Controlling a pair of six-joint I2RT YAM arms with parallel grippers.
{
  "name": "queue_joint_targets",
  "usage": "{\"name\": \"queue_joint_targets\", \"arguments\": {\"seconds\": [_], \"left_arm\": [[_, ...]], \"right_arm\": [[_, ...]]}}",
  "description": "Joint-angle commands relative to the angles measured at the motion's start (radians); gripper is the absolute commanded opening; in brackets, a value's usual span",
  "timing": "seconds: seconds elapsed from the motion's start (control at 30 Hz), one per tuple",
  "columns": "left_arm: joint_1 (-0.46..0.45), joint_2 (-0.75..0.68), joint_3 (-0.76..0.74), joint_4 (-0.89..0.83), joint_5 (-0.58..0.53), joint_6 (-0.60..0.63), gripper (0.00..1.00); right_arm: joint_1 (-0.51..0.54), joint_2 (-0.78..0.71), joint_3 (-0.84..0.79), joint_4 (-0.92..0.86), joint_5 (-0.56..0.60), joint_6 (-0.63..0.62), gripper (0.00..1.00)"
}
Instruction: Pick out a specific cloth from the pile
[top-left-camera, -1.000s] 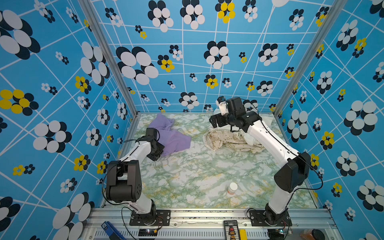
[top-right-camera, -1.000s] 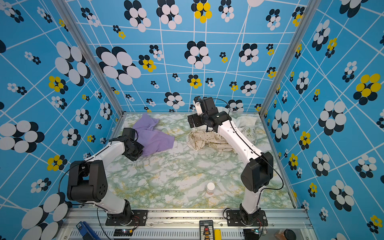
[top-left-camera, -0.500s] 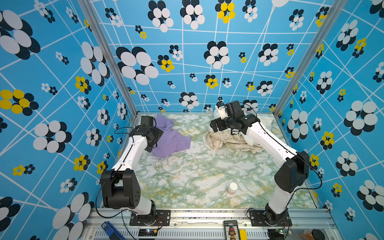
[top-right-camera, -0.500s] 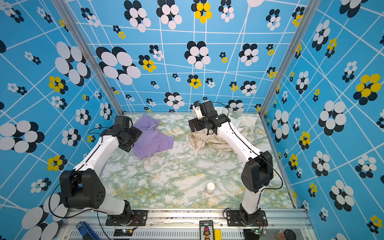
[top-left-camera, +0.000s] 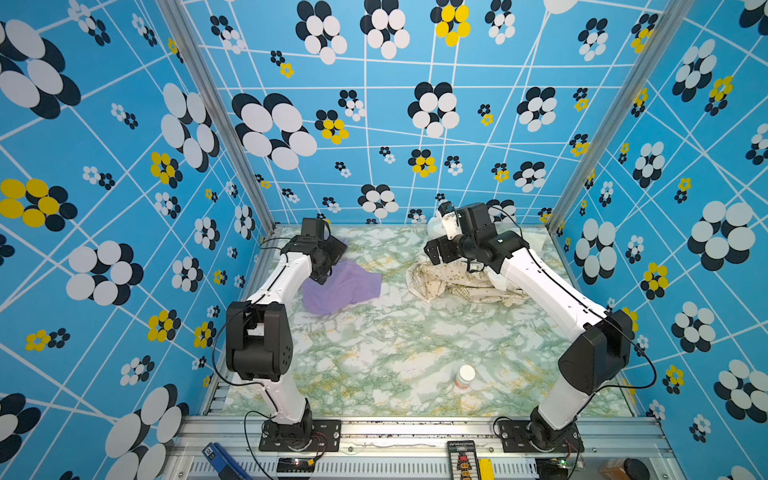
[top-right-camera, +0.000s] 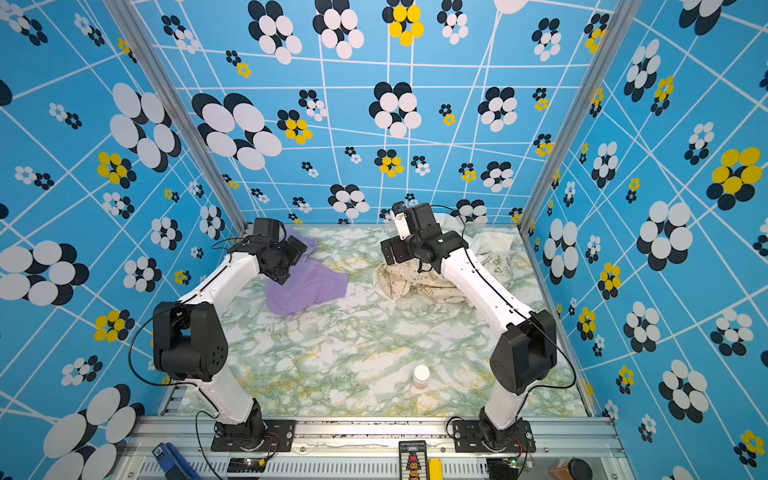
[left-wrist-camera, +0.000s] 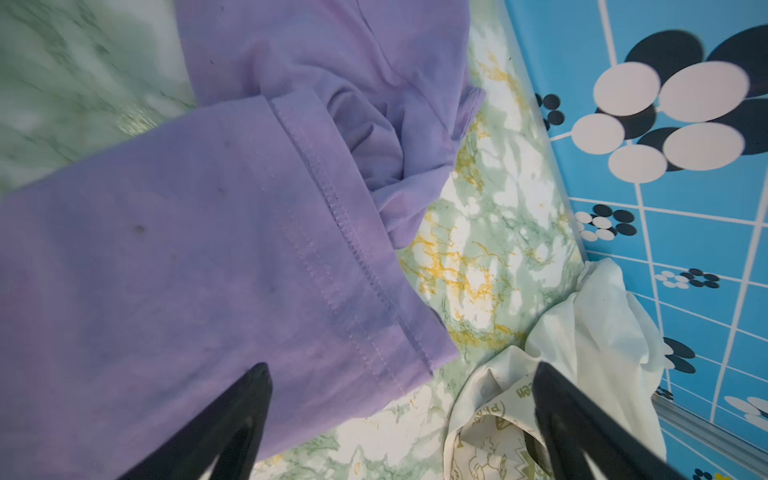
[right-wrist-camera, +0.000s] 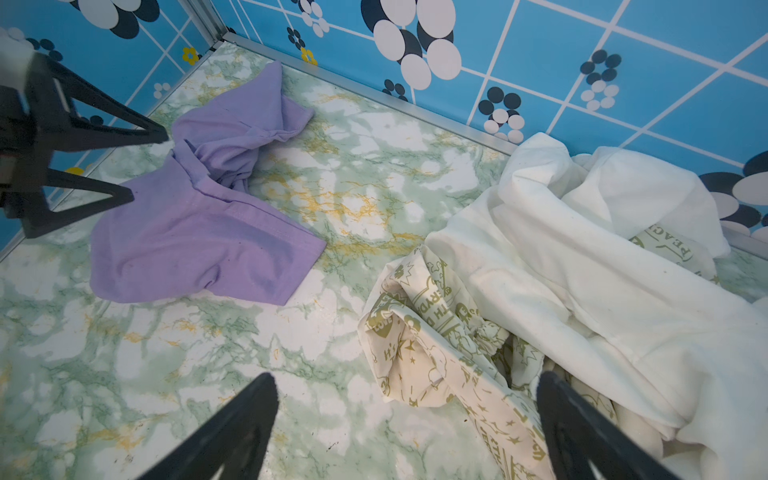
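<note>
Left gripper spread wide; the cloth lies below.

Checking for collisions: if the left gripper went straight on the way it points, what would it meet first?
Probably the cloth, near its hemmed edge; the open left gripper hangs above it, depth unclear.

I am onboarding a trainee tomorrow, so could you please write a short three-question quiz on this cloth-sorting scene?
1. True or false: the lavender cloth lies on the table apart from the pile.
2. The left gripper is: A) shut on the cloth; B) open, holding nothing; C) out of view.
3. What small thing stands near the table's front edge?
Key: 1 true; 2 B; 3 a white-capped bottle.
</note>
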Motion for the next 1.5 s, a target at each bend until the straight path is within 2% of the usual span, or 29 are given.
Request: {"name": "queue_joint_targets", "arguments": {"seconds": [0.0, 0.23, 0.47, 0.73, 0.97, 1.1, 1.3, 1.47], "left_arm": [[-0.018, 0.054, -0.035, 0.057, 0.053, -0.02, 0.99], [-0.033, 0.193, -0.076, 0.081, 0.05, 0.002, 0.99], [-0.031, 0.2, -0.125, 0.069, 0.039, 0.013, 0.99], [-0.03, 0.094, -0.002, 0.016, -0.015, 0.12, 0.99], [-0.031, -0.073, 0.089, 0.02, -0.148, 0.294, 0.99], [-0.031, -0.224, -0.01, 0.131, -0.248, 0.408, 0.99], [-0.029, -0.471, -0.361, 0.448, -0.383, 0.604, 0.99], [-0.015, -0.605, -0.612, 0.574, -0.467, 0.708, 0.99]], "right_arm": [[-0.006, -0.029, -0.004, 0.001, 0.02, -0.004, 0.99], [-0.008, -0.03, 0.013, -0.017, 0.036, -0.014, 0.99], [-0.007, -0.037, 0.006, -0.022, 0.043, -0.014, 0.99], [-0.009, -0.039, -0.004, -0.003, 0.039, 0.008, 0.99], [-0.028, -0.082, -0.073, 0.058, 0.045, 0.041, 0.99], [-0.07, -0.142, -0.192, 0.128, 0.042, 0.069, 0.99], [-0.179, -0.269, -0.42, 0.273, 0.048, 0.14, 0.99], [-0.293, -0.394, -0.678, 0.421, 0.099, 0.162, 0.99]]}}
